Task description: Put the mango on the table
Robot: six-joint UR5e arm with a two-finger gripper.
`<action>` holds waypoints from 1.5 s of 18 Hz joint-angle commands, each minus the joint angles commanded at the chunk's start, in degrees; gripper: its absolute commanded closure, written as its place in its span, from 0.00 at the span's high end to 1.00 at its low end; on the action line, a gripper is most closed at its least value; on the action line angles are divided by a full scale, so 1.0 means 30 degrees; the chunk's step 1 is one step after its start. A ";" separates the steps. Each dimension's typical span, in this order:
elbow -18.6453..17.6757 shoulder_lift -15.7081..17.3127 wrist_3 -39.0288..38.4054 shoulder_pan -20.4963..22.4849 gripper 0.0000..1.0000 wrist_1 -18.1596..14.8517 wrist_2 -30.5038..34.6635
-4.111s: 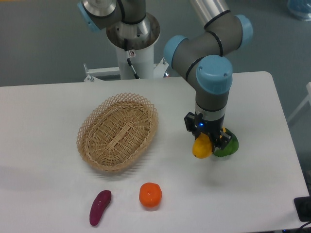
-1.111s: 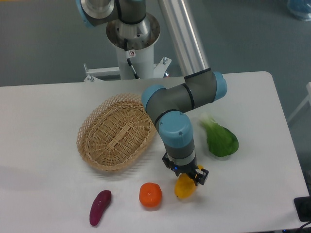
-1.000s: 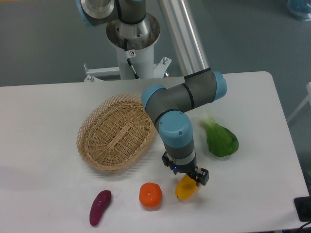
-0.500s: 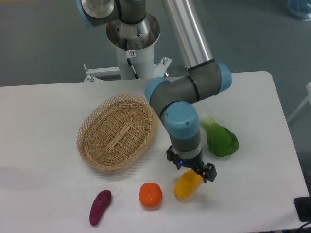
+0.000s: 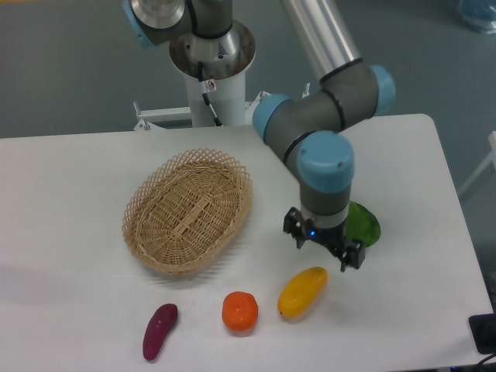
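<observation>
The mango point(image 5: 302, 291) is lying on the table point(image 5: 70, 178), just right of the orange point(image 5: 239, 311). The gripper point(image 5: 325, 244) is hovering above it, jaws apparently spread and holding nothing, partly hiding the green vegetable point(image 5: 363, 225).

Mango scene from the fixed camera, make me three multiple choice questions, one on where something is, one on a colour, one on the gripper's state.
1. Where is the mango?
A. in the wicker basket
B. on the table, right of the orange
C. held in the gripper

2. What colour is the long vegetable left of the orange?
A. purple
B. green
C. white

3. What state is the gripper in?
A. shut on the mango
B. shut on the leafy vegetable
C. open, holding nothing

Answers:
1 B: the mango lies on the white table, clear of the basket.
2 A: the purple vegetable sits at the front edge.
3 C: the fingers stand apart above the mango, nothing between them.
</observation>
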 joint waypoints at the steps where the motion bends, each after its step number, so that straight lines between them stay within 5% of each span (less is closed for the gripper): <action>1: 0.0117 0.0117 0.0177 0.0118 1.00 -0.0058 -0.0059; 8: 0.1786 0.0148 0.1084 0.0558 1.00 -0.3453 -0.0411; 27: 0.1671 -0.0028 0.1819 0.0734 1.00 -0.3515 -0.0294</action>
